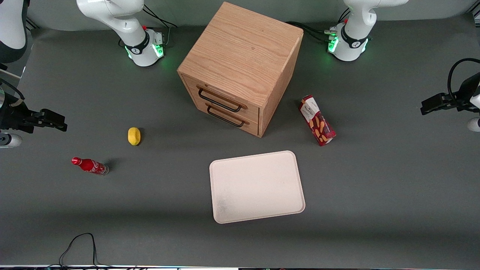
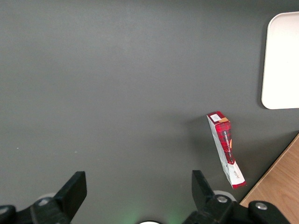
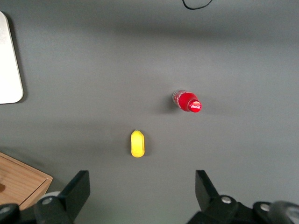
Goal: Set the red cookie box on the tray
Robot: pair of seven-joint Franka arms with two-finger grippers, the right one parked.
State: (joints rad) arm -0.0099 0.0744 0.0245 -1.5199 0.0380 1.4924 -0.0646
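The red cookie box (image 1: 317, 120) lies flat on the grey table beside the wooden cabinet, a little farther from the front camera than the tray (image 1: 257, 186). In the left wrist view the red cookie box (image 2: 225, 148) shows its narrow side, with a corner of the cream-white tray (image 2: 282, 60) nearby. My gripper (image 1: 425, 107) hovers off toward the working arm's end of the table, well apart from the box. It is open (image 2: 138, 186) with only bare table between its fingers. Nothing lies on the tray.
A wooden two-drawer cabinet (image 1: 240, 67) stands in the middle, farther from the front camera than the tray. A yellow lemon-like object (image 1: 134, 135) and a small red cola bottle (image 1: 90, 165) lie toward the parked arm's end. A black cable (image 1: 78, 243) loops at the near edge.
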